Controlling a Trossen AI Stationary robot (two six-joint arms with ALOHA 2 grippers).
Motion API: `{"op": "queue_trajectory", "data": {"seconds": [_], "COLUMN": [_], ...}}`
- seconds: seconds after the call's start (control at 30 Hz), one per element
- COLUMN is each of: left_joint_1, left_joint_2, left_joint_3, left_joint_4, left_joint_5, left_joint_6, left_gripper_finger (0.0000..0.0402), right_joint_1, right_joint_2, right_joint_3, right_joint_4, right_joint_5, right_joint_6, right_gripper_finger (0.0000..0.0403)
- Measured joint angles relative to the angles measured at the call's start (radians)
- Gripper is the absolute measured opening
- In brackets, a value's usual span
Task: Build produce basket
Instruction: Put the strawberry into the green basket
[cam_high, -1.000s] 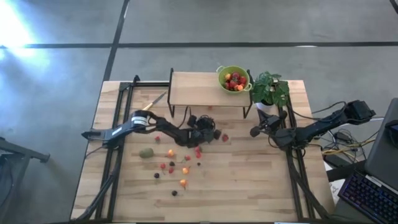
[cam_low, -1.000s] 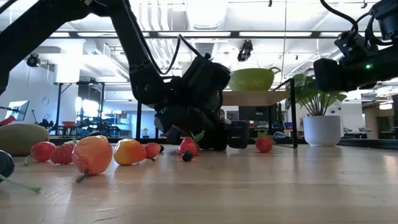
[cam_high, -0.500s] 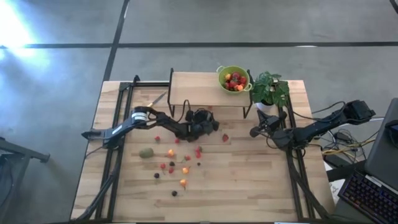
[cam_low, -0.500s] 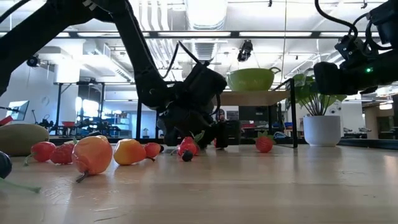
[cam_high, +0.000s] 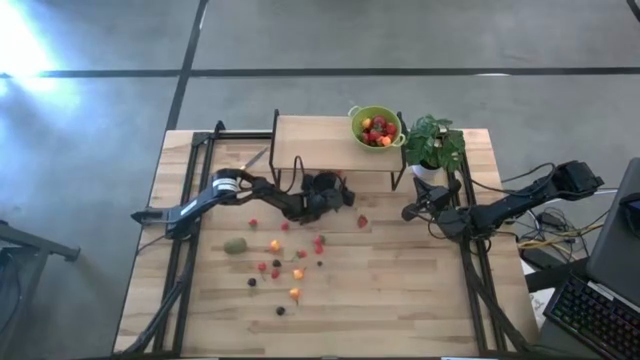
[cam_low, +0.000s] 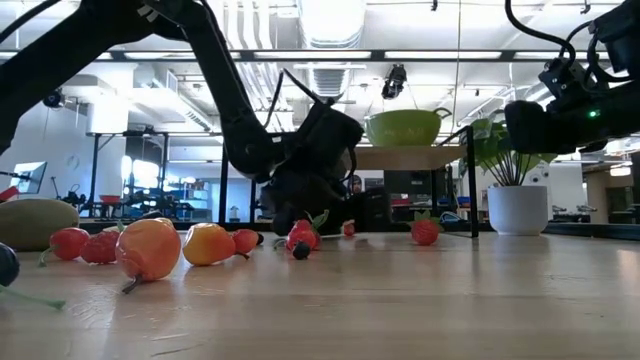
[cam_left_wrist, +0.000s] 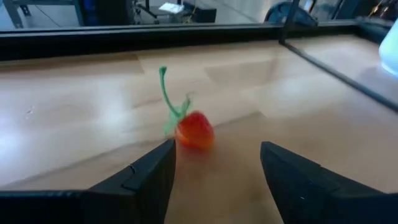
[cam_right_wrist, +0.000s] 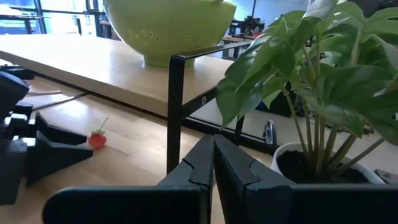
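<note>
Left gripper (cam_left_wrist: 214, 165), fingers spread wide and empty, low on table; small red berry (cam_left_wrist: 195, 130) lies dead ahead at twelve o'clock, stem upright, just beyond fingertips.

The right gripper (cam_right_wrist: 213, 163) is holding its two dark fingers pressed together. Ahead, the lime-green produce basket (cam_right_wrist: 166, 28) is sitting on a raised wooden shelf (cam_right_wrist: 81, 62) with a black frame. A small red fruit (cam_right_wrist: 96, 139) is lying on the table below. The leafy plant (cam_right_wrist: 314, 68) is standing just beside.

Two dark jointed arms, black cables looped along them, left arm (cam_high: 215, 192) with a pale wrist band, matte black wedge-shaped fingers (cam_left_wrist: 146, 180)
</note>
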Motion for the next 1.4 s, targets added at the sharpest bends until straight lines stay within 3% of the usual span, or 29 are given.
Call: {"op": "queue_trajectory", "data": {"seconds": [0.57,0.9,1.07,1.4], "left_joint_1": [0.014,0.010,0.008,0.006], "left_joint_2": [0.080,0.080,0.079,0.079], "left_joint_3": [0.087,0.087,0.087,0.087], "left_joint_4": [0.035,0.035,0.039,0.036], "left_joint_5": [0.045,0.118,0.219,0.201], "left_joint_6": [0.125,0.200,0.214,0.199], "left_gripper_finger": [0.0241,0.0241,0.0241,0.0241], "right_joint_1": [-0.001,-0.001,-0.001,-0.001], "right_joint_2": [0.003,0.002,0.002,0.002], "right_joint_3": [0.000,0.000,0.000,0.000], "right_joint_4": [-0.052,-0.075,-0.089,-0.132], "right_joint_5": [0.000,0.001,0.001,0.000], "right_joint_6": [0.023,0.027,0.027,0.081], "right_gripper_finger": [0.0008,0.0008,0.0008,0.0008]}}
